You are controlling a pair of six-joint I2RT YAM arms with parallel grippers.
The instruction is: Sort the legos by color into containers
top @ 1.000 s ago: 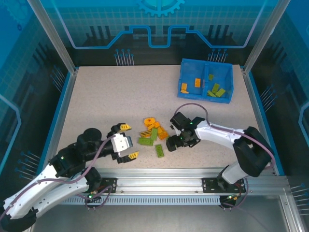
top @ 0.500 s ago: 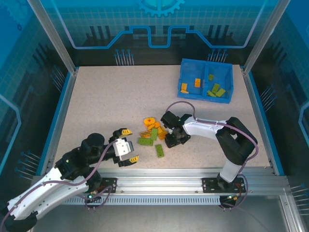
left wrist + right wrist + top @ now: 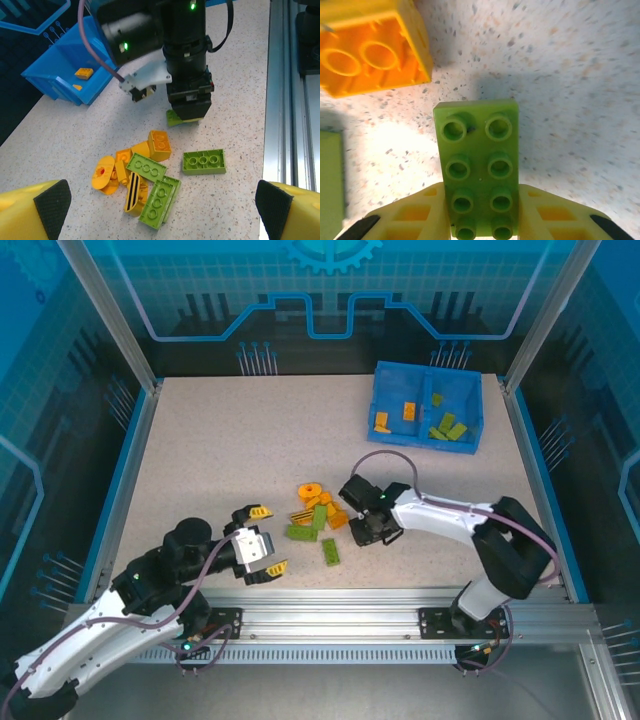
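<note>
Just right of the pile (image 3: 318, 515) at mid-table: right gripper (image 3: 370, 533) down on the surface, fingers (image 3: 410, 220) pressed to both long sides of a green brick (image 3: 477, 170) lying flat, studs up, clamped. Orange brick (image 3: 370, 55) near the green one's far-left corner, apart from it, with bare speckled table (image 3: 230, 440) beyond and to the right. Pile loosely bunched, green and orange pieces touching or overlapping, and a lone brick (image 3: 330, 552) on its near side. Left gripper (image 3: 265, 540) near the front rail, spread wide, holding nothing, pointed at the pile with open table between. Bin (image 3: 420, 438) in the far right corner, close to the right edge, orange pieces in its left compartment, green in its right. Bare surface between bin and right gripper, and across the whole far-left half. Against half a second ago: right gripper slightly farther right of the pile, elbow swung out toward the right edge — left gripper barely moved. Against a second ago: right jaws narrowed from wide onto the brick.
</note>
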